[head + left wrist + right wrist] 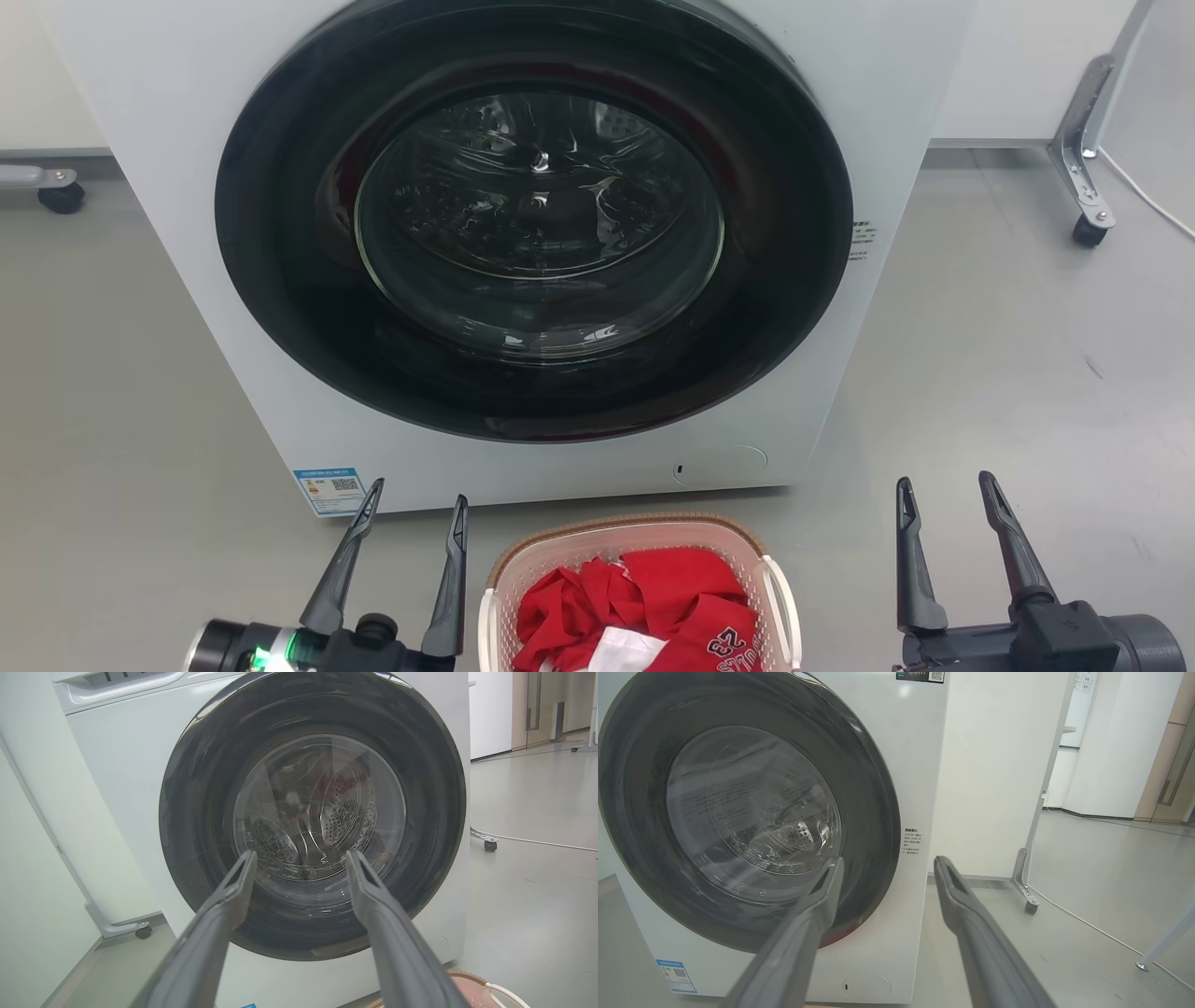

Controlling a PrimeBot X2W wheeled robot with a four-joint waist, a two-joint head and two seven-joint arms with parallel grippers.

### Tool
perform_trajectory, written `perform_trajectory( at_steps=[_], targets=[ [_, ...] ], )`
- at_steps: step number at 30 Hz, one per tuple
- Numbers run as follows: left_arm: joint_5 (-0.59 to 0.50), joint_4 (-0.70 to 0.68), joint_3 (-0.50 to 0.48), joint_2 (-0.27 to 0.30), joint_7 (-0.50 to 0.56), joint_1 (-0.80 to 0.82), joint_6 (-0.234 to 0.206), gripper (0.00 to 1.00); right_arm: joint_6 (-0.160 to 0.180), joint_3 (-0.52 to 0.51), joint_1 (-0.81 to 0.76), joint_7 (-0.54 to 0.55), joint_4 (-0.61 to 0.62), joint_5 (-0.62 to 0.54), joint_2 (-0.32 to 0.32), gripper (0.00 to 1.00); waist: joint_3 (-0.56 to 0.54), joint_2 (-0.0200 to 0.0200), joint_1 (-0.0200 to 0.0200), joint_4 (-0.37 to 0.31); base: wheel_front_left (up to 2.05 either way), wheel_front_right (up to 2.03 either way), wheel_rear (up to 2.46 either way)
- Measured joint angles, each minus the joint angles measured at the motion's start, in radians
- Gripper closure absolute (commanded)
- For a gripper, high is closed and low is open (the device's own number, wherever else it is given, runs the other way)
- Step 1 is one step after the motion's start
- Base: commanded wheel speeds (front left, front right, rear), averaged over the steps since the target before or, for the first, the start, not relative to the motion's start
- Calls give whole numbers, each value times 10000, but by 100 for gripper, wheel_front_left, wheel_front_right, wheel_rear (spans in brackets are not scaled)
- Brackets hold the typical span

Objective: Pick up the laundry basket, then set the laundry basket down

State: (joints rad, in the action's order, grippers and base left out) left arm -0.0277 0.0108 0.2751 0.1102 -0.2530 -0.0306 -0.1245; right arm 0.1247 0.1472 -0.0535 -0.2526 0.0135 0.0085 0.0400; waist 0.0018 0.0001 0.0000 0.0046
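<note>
Head down, wrists fwd, washer (532,233) shared

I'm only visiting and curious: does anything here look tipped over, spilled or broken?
Nothing stands out. The laundry basket sits upright on the floor before the washing machine, whose door is shut, with the red clothes lying inside it. The left gripper and right gripper hang open on either side of it, touching nothing.
</note>
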Motion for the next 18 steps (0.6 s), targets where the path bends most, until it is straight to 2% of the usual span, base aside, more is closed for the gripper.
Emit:
perform_trajectory(
  at_steps=[18],
  targets=[
    [0, -150, 6, -21, 0, -195, 0, 0, 0, -58, -48, -10, 171, 40, 0, 0, 288, 0, 0, 9, 0, 0, 0]
  ],
)
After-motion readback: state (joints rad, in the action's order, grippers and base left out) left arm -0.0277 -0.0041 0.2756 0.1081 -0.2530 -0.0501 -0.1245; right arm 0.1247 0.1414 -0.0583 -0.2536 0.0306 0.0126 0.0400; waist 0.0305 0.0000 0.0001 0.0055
